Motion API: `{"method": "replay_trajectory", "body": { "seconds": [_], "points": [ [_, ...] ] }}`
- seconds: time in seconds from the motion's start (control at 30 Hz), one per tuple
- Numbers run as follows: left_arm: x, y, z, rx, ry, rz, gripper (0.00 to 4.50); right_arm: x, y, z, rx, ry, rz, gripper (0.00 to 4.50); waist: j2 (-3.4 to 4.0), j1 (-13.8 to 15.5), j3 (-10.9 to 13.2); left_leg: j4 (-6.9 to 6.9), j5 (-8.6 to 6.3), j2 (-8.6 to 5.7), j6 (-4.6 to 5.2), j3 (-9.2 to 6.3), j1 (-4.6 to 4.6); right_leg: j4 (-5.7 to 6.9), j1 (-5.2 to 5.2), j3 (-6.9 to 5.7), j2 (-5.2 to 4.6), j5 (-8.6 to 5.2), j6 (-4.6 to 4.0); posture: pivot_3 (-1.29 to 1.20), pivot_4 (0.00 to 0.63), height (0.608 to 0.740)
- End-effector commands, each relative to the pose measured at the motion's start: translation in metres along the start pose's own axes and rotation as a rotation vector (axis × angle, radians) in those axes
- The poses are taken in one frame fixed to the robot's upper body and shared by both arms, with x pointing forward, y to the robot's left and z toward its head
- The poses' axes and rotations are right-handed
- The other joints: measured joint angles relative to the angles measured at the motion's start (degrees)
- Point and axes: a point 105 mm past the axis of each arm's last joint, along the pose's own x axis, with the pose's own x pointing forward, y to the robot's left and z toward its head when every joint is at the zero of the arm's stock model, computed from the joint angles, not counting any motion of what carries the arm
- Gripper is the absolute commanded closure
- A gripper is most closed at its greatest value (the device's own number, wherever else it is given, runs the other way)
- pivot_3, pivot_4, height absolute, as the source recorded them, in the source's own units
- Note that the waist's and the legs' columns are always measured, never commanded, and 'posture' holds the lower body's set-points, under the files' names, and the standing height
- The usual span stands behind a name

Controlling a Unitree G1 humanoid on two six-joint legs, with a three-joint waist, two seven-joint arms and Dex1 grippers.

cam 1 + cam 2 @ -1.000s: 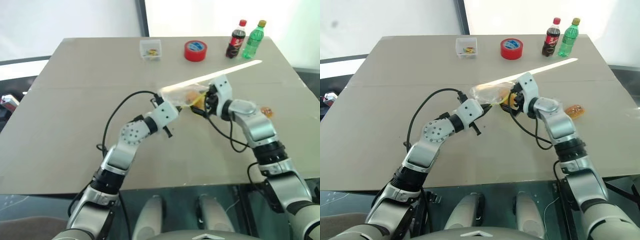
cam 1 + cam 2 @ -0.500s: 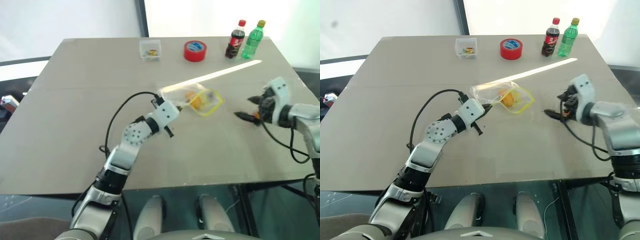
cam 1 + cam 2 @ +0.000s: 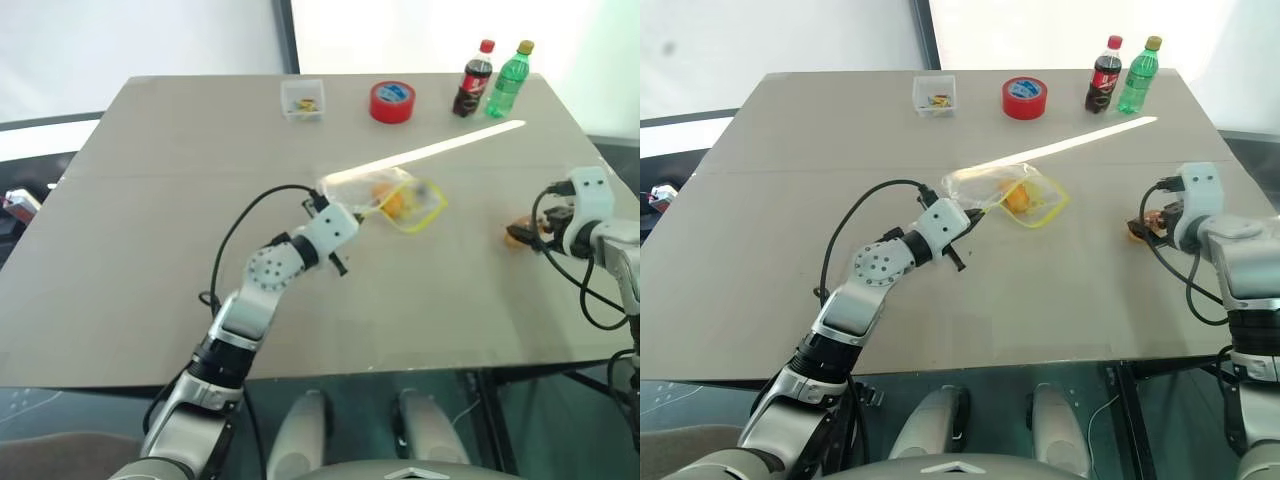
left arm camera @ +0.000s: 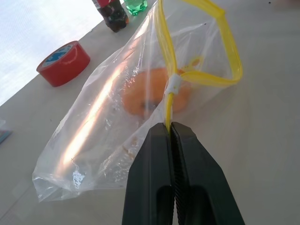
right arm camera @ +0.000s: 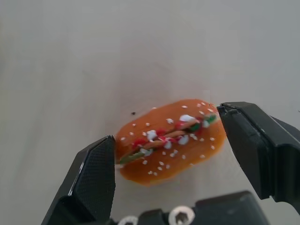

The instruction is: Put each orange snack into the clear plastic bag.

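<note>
Right gripper (image 5: 166, 154), fingers spread, straddles the last orange snack (image 5: 168, 140) lying on the bench (image 3: 150, 200), its long axis spanning the gap; left gripper (image 4: 171, 129) pinches the clear plastic bag (image 4: 117, 122), one snack inside.

Silver-white jointed arms, black cables, black-fingered left claw (image 4: 171, 136).

Left arm reaches forward and rightward over the table, its black two-fingered left gripper (image 4: 170, 133) pinched shut. Right arm extends far right, its right gripper (image 5: 166, 154) angled downward, fingers spread wide.
</note>
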Motion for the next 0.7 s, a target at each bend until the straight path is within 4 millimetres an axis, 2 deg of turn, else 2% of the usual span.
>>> {"method": "replay_trajectory", "body": {
  "seconds": [0.03,0.27,0.47,0.7],
  "points": [
    [0.001,0.001,0.009,0.034,-0.031,-0.005,4.5,-0.015,-0.007,0.02,0.015,-0.054,-0.057,0.47,0.0,-0.02,0.0,0.0,0.0,0.0,0.0,0.0,0.0,0.0,0.0,0.0,0.0,0.0,0.0,0.0,0.15,0.74],
    [0.001,-0.001,0.007,0.035,-0.028,-0.012,4.5,-0.024,0.001,0.018,0.191,-0.002,-0.085,0.47,0.0,-0.09,0.0,0.0,0.0,0.0,0.0,-0.01,0.0,0.01,0.0,-0.01,0.01,0.0,0.0,0.0,0.15,0.74],
    [0.002,-0.003,0.008,0.032,-0.028,-0.013,4.5,-0.011,0.006,0.012,0.418,0.007,-0.213,0.47,0.02,-0.14,-0.02,0.0,0.0,0.01,0.0,-0.03,0.01,0.05,0.0,-0.02,0.02,0.0,0.0,0.0,0.15,0.74],
    [0.004,-0.002,0.007,0.038,-0.027,-0.013,4.5,0.006,0.012,0.009,0.571,0.011,-0.322,0.47,0.05,-0.25,-0.03,0.0,0.0,0.0,0.0,-0.03,0.01,0.07,-0.01,-0.02,0.02,0.0,0.0,0.0,0.15,0.74]
  ]
}}
